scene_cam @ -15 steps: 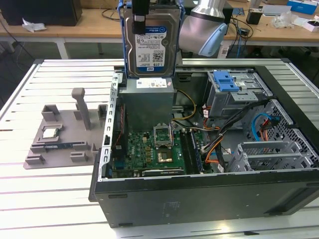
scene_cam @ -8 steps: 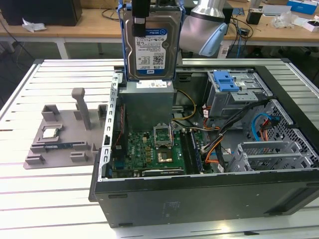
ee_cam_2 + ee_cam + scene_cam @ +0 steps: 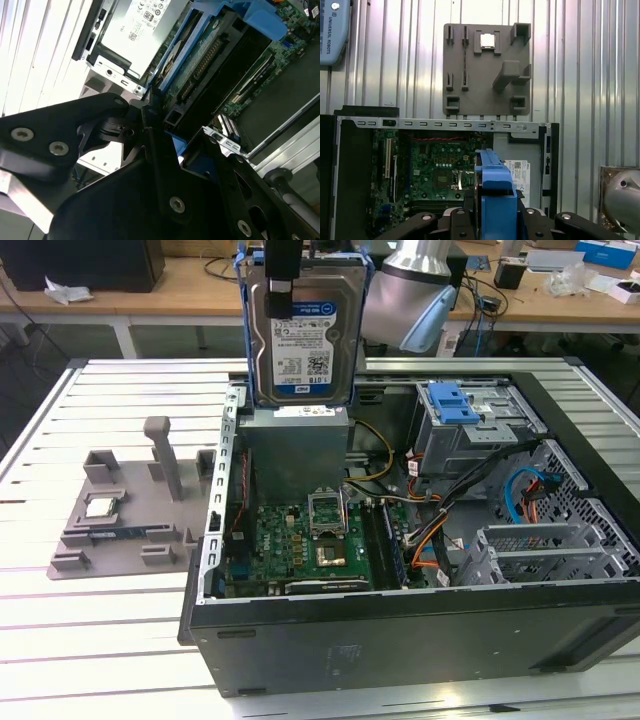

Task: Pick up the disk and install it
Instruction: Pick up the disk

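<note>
Exterior cam: high, tilted down over the case. My first wrist cam: straight down, shares motherboard, jig. Second: tight on disk.

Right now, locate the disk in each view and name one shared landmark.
Exterior view: the disk stands upright at top centre, above the open case.
Second wrist view: the disk is edge-on, circuit side showing, over the motherboard.
First wrist view: the disk shows its blue carrier edge, before the motherboard.
Shared landmark: the green motherboard.
</note>
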Action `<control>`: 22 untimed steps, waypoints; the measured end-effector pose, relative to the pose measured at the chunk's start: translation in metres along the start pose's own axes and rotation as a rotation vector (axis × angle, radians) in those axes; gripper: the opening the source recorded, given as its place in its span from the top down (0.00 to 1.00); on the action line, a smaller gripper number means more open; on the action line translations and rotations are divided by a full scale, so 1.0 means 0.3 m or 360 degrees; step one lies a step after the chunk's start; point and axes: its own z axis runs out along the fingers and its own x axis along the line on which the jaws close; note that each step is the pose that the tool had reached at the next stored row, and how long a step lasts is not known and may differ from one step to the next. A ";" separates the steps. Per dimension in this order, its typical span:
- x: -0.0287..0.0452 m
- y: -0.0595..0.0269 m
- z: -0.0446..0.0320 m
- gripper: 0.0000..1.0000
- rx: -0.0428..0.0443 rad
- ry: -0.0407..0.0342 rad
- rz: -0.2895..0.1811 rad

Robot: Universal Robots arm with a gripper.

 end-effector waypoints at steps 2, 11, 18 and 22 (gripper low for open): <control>0.007 0.000 0.000 0.63 0.0000 0.0000 0.0000; 0.044 0.001 -0.002 0.63 0.0000 0.0000 0.0000; 0.064 0.001 -0.003 0.63 0.0000 0.0000 0.0000; 0.076 0.001 -0.003 0.63 0.0000 0.0000 0.0000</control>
